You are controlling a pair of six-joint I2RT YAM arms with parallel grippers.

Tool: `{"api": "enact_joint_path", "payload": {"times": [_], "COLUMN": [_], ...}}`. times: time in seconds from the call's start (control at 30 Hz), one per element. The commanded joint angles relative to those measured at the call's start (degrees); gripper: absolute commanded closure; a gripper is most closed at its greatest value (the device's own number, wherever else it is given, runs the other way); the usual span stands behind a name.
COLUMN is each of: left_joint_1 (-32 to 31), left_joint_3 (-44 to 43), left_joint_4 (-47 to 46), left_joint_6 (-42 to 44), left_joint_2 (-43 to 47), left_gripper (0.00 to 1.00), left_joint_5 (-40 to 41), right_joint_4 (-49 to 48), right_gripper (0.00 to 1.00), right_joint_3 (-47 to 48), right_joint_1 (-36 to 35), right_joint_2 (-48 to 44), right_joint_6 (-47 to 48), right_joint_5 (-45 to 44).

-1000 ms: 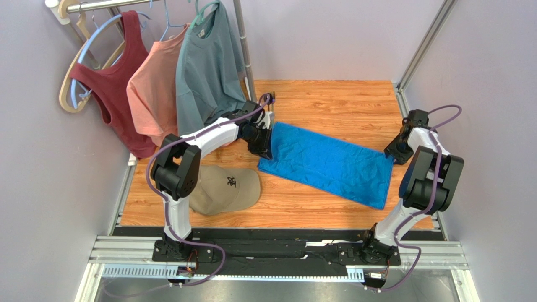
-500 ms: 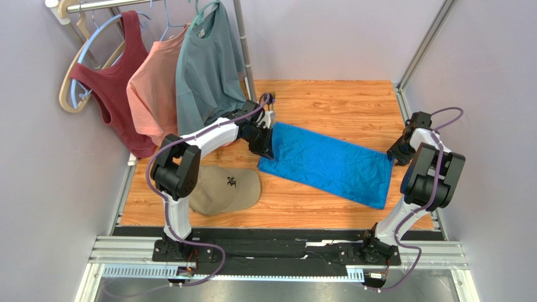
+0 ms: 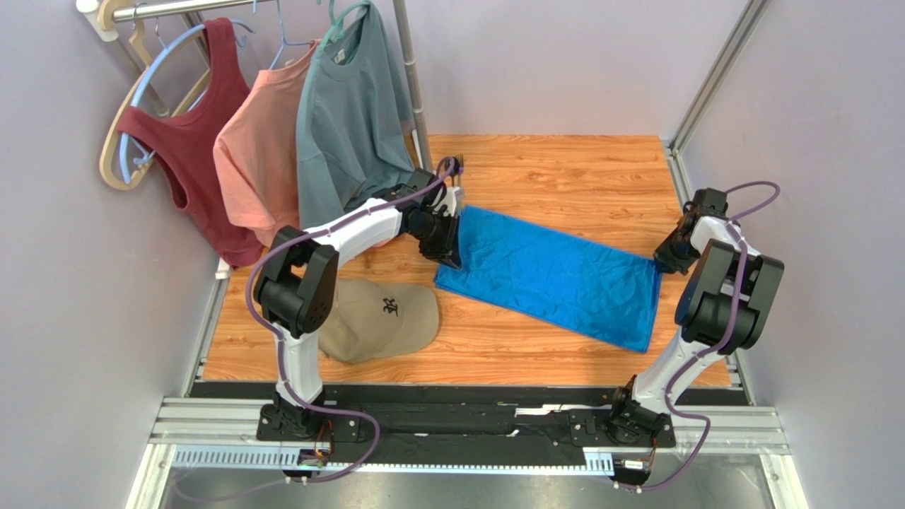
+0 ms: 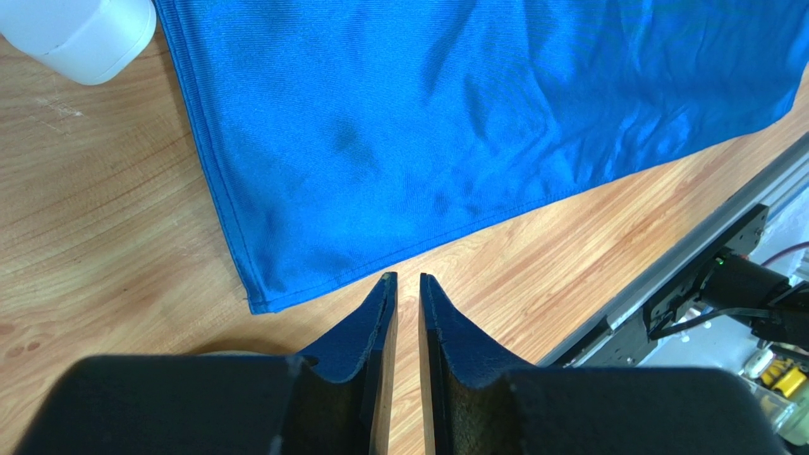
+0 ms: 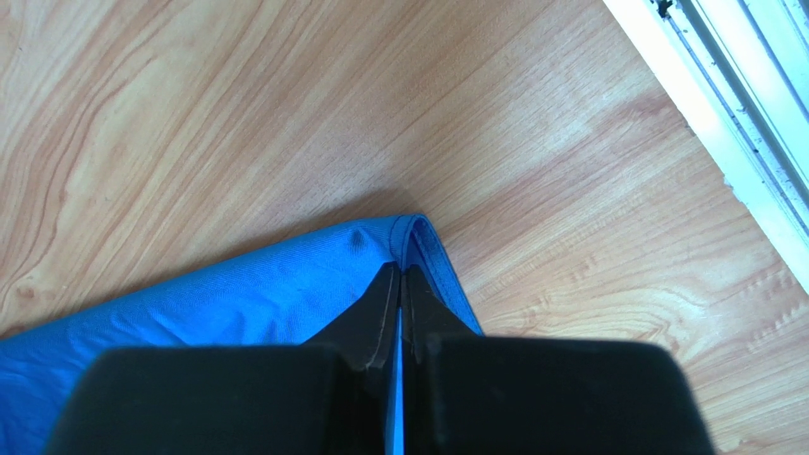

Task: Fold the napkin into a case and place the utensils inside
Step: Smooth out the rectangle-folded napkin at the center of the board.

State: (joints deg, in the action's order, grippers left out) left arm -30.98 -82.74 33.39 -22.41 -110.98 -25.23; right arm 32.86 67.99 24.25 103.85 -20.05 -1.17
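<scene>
The bright blue napkin (image 3: 552,278) lies as a long flat rectangle running diagonally across the wooden table. My left gripper (image 3: 446,255) hovers just past its left end. In the left wrist view the jaws of the left gripper (image 4: 404,277) stand a narrow gap apart over bare wood, just short of the napkin (image 4: 427,123) edge, with nothing between them. My right gripper (image 3: 661,260) is shut on the napkin's far right corner. The right wrist view shows the right gripper (image 5: 400,270) pinching a raised fold of the napkin (image 5: 237,303). The utensils are partly in view behind the left gripper.
A tan cap (image 3: 382,316) lies near the left arm. Three shirts (image 3: 345,117) hang from a rack at the back left, its pole (image 3: 412,85) rising behind the left gripper. A white rounded part (image 4: 81,33) sits by the napkin's corner. A metal rail (image 5: 731,95) borders the table's right edge.
The right gripper has closed onto the napkin's far right corner, lifting a small fold of cloth. The left arm and its jaws have not moved.
</scene>
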Motion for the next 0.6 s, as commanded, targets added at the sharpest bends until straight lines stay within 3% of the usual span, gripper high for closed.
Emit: {"api": "enact_joint_path", "payload": {"times": [0.0,0.43,0.47,0.5,0.53,0.57], "left_joint_1": [-0.13,-0.04,-0.04,-0.04,-0.04,-0.04], "left_joint_3": [-1.02,-1.11,-1.2,-1.2,-1.02,-0.85], "left_joint_4": [-0.95,1.06,1.24,1.42,1.42,1.42], "left_joint_6": [-0.08,1.32,1.32,1.41,1.41,1.32], "left_joint_2": [3.05,3.31,3.14,3.14,3.05,2.96], "left_gripper": [0.78,0.73,0.71,0.67,0.64,0.5], "left_joint_5": [-0.52,4.57,4.93,5.28,5.46,5.72], "right_joint_4": [-1.58,3.88,3.88,4.14,5.36,8.68], "right_gripper": [1.0,1.0,0.95,0.77,0.7,0.65], "right_joint_3": [2.23,13.48,14.62,15.24,16.38,17.43], "right_joint_1": [0.18,0.1,0.01,0.09,0.1,0.01], "right_joint_2": [-0.23,6.44,7.15,8.54,9.34,9.7], "right_joint_6": [0.01,-3.24,-2.89,-2.45,-2.27,-2.27], "right_joint_5": [0.38,2.84,3.19,2.76,1.97,1.26]}}
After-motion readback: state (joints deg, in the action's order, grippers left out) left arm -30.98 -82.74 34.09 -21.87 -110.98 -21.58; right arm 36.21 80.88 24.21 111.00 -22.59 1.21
